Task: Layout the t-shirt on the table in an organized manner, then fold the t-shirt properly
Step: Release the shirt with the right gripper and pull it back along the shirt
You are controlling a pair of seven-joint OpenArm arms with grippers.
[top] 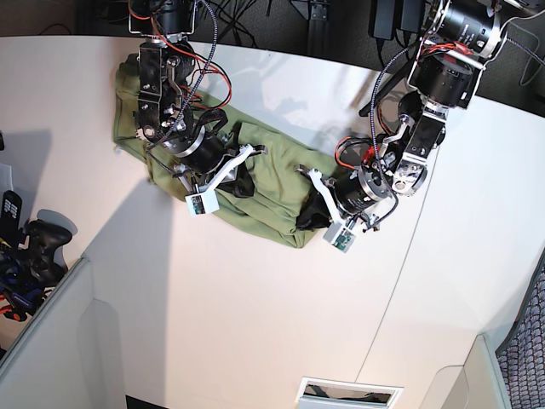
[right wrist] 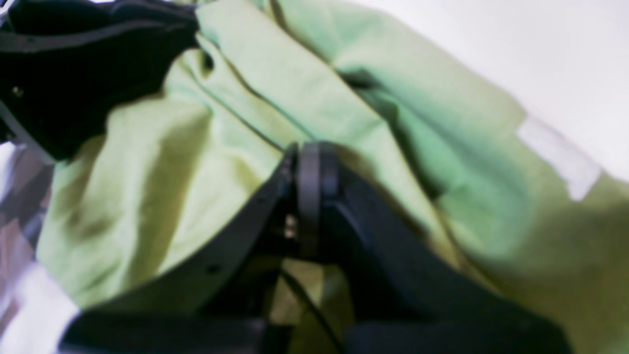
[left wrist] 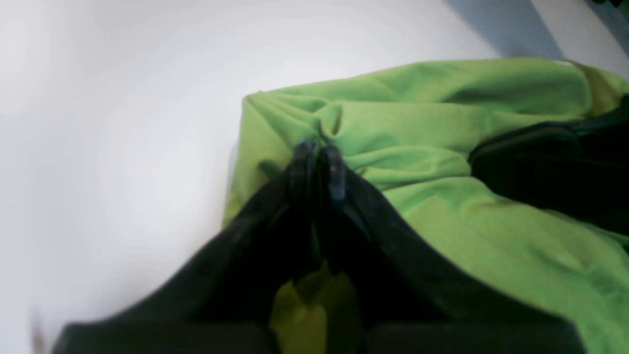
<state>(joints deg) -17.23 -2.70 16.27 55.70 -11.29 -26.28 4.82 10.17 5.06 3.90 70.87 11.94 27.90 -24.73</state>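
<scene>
Two grippers are down on your olive-green, wrinkled cotton t-shirt (top: pixel 272 183), which lies bunched in a long band across the far half of the large white matte bench (top: pixel 255 315), running from the far left corner toward the middle.

Your left gripper (left wrist: pixel 317 152), on the right in the base view, sits at the near right end of the shirt. In its wrist view the black fingers (left wrist: pixel 335 169) are pressed together with a pinch of green cloth gathered between their tips, right beside a folded corner of the fabric, with bare bench just to the left of that corner. The rest of the shirt spreads away to the right and far side of it.

Your right gripper (right wrist: pixel 307 157), on the left in the base view, rests on the middle of the shirt. Its fingers are closed tight against each other, tips pressed into a crease of the cloth; whether any fabric is caught between them you cannot tell from the blurred picture. A white label (right wrist: pixel 557 157) shows on the shirt to its right.
</scene>
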